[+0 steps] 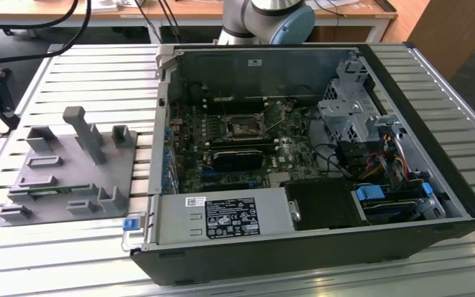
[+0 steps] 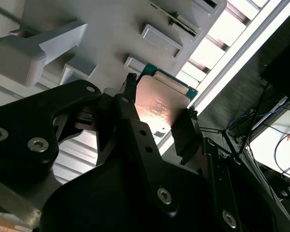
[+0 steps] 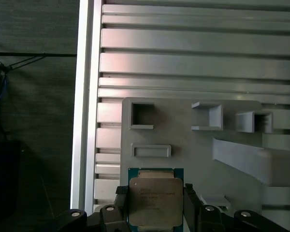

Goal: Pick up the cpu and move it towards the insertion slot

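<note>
Black two-fingered hand (image 3: 156,205) closed on cpu (image 3: 156,199), a thin square chip with silvery-grey metal top and green rim; fingers (image 3: 122,205) on two opposite edges. cpu over edge of grey moulded fixture block (image 3: 183,140) on slatted metal surface (image 3: 193,43). Insertion slot (image 1: 244,127), shiny-framed square socket, well apart from fixture block toward exterior view's right, inside open black computer case (image 1: 303,247); case wall between. cpu is lifted clear of fixture block.

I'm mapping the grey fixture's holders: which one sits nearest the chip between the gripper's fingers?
The low, flat rectangular frame, right beside the cpu; the three box-shaped pockets stand farther from it.
</note>
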{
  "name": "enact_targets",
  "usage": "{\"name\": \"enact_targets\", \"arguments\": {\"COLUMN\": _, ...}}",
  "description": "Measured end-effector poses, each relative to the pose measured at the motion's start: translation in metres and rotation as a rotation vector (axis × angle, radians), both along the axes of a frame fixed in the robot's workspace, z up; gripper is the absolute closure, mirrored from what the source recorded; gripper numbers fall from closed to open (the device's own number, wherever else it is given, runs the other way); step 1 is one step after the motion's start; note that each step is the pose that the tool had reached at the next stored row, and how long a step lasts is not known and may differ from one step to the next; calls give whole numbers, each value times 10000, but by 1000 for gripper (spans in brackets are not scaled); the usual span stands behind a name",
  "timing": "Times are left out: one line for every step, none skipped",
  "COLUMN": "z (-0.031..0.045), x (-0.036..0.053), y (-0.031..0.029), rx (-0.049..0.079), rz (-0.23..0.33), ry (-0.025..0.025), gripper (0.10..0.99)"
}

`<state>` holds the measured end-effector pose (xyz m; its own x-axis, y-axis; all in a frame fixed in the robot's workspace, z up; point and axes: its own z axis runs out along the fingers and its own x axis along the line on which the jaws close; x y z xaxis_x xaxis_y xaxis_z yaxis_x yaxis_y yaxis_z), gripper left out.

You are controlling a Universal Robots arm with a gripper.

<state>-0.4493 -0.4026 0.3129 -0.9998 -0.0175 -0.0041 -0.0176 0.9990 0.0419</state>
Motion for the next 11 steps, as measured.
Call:
{"name": "enact_targets", "arguments": {"z": 19, "x": 0, "y": 0, "rx": 0, "rz": 0, "ry": 0, "gripper": 545}}
{"name": "enact_targets", "arguments": {"z": 39, "x": 0, "y": 0, "rx": 0, "rz": 0, "ry": 0, "gripper": 545}}
{"name": "enact_targets", "arguments": {"z": 60, "x": 0, "y": 0, "rx": 0, "rz": 1, "ry": -1, "gripper": 545}}
{"name": "enact_targets", "arguments": {"z": 81, "x": 0, "y": 0, "rx": 0, "rz": 0, "ry": 0, "gripper": 545}}
{"name": "enact_targets", "arguments": {"z": 102, "x": 0, "y": 0, "rx": 0, "rz": 0, "ry": 0, "gripper": 545}}
{"name": "enact_targets", "arguments": {"z": 121, "x": 0, "y": 0, "rx": 0, "rz": 0, "ry": 0, "gripper": 545}}
{"name": "enact_targets", "arguments": {"z": 143, "x": 0, "y": 0, "rx": 0, "rz": 0, "ry": 0, "gripper": 545}}
{"name": "enact_targets", "arguments": {"z": 165, "x": 0, "y": 0, "rx": 1, "rz": 0, "ry": -1, "gripper": 545}}
{"name": "enact_targets", "arguments": {"z": 187, "x": 0, "y": 0, "rx": 0, "rz": 0, "ry": 0, "gripper": 545}}
{"name": "enact_targets", "arguments": {"z": 208, "x": 0, "y": 0, "rx": 0, "rz": 0, "ry": 0, "gripper": 545}}
{"name": "enact_targets", "arguments": {"z": 230, "x": 0, "y": 0, "rx": -1, "rz": 0, "ry": 1, "gripper": 545}}
